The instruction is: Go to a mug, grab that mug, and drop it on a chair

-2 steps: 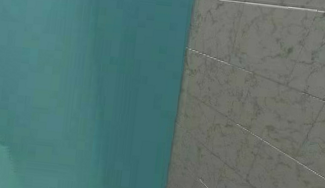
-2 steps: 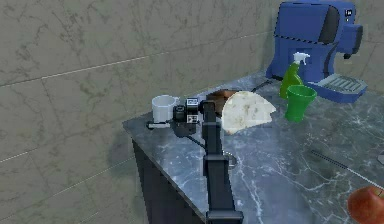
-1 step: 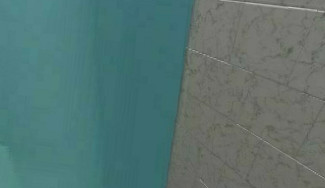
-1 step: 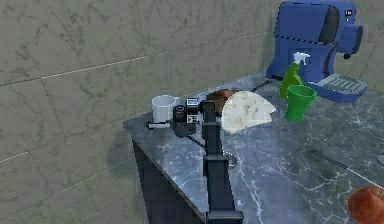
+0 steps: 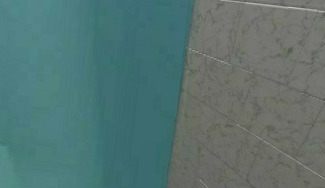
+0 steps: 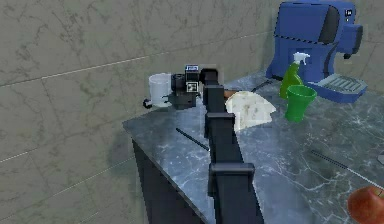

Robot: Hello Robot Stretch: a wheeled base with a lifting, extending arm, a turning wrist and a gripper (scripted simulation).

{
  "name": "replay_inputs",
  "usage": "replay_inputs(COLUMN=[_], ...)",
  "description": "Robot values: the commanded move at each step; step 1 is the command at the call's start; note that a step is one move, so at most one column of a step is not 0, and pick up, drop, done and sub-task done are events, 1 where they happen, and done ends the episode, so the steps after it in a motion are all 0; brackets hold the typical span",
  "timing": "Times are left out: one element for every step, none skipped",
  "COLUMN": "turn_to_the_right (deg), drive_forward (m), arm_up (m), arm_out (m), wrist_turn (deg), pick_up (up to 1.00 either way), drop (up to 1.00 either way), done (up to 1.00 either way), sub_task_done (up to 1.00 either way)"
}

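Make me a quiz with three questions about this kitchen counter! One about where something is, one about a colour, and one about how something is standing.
1. Where is the big blue coffee machine?
A) on the floor
B) on the grey marbled stone counter
C) on a chair

2. What colour is the small plastic cup beside the green spray bottle?
A) red
B) yellow
C) green

3. How does the small plastic cup stand?
A) upright on the counter
B) tipped on its side
C) upside down

Answers:
1 B, it stands at the back of the counter, against the tiled wall.
2 C, the cup is green like the bottle next to it.
3 A, its open top faces up, beside the spray bottle.
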Motion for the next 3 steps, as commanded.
replay_inputs(turn_to_the_right=[0.0, 0.0, 0.0], drive_forward=[0.0, 0.0, 0.0], arm_up=[0.06, 0.0, 0.0], arm_out=[0.0, 0.0, 0.0], wrist_turn=[0.0, -45.0, -45.0], pick_up=[0.0, 0.0, 0.0], drop=[0.0, 0.0, 0.0], done=[0.0, 0.0, 0.0], sub_task_done=[0.0, 0.0, 0.0])
